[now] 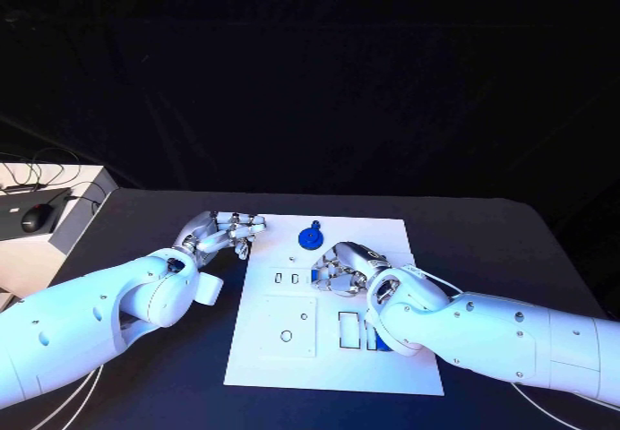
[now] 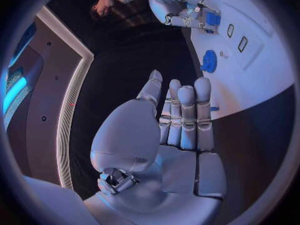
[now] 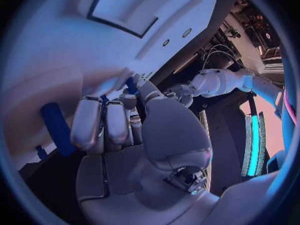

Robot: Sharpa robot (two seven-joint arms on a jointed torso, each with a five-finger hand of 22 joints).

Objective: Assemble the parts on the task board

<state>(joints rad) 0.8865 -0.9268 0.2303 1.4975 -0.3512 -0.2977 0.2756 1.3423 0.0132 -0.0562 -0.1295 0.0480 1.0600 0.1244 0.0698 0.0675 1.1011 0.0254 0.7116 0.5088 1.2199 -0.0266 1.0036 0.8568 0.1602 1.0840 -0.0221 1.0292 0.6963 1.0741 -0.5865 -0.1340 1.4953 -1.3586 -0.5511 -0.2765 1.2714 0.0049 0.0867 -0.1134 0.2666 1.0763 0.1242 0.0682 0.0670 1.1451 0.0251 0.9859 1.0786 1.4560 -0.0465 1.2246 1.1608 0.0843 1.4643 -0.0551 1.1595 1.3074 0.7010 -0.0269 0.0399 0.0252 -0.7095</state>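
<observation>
The white task board (image 1: 297, 363) lies in the middle of the black table. A round blue part (image 1: 312, 237) with a small knob stands near its far edge and shows too in the left wrist view (image 2: 209, 61). My right hand (image 1: 348, 266) is over the board just nearer me than that part, fingers curled in, pinching a small blue part (image 3: 131, 84) at its fingertips (image 2: 212, 19). Another blue part (image 3: 56, 127), a bar, lies on the board beside that hand. My left hand (image 1: 230, 231) hovers over the table off the board's left edge, fingers stretched out (image 2: 186, 117), holding nothing.
The board has two small slots (image 1: 287, 279), a raised square plate with a hole (image 1: 286, 328) and blue pieces in slots (image 1: 370, 339) under my right forearm. A white desk with a mouse (image 1: 38, 216) and cables stands at the far left.
</observation>
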